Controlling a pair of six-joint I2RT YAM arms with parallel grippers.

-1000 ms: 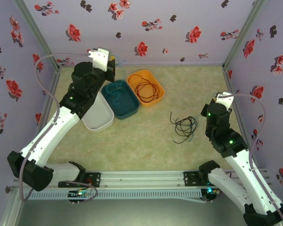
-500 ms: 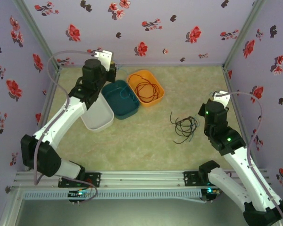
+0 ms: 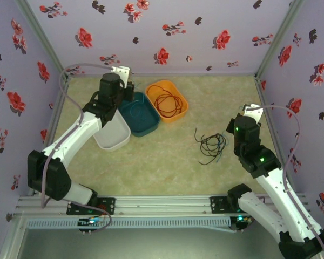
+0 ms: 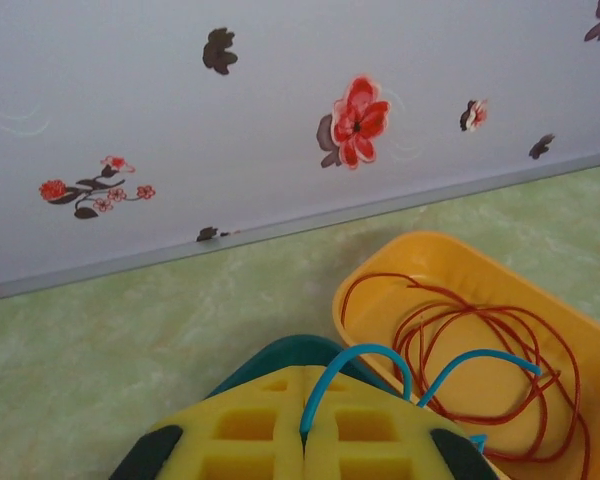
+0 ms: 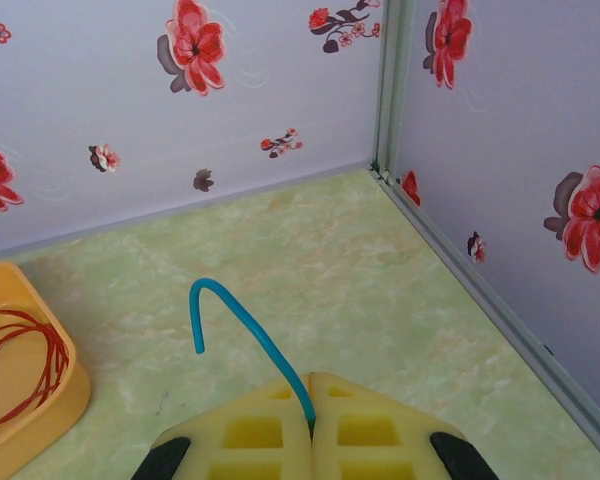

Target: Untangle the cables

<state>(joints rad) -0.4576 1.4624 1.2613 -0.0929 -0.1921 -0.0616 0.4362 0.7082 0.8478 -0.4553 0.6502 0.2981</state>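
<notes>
Flowered lilac walls close in a pale green tabletop where the orange tray holds a coiled red cable. My left gripper is clamped on a blue cable loop just left of that tray, over the teal tray next to it. Right of the orange tray and nearer me, my right gripper pinches a blue cable end beside the loose black cables.

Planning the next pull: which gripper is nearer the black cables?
Right: the right gripper, clamping a blue cable, is beside the black cables; the left gripper is over the teal bin.
</notes>
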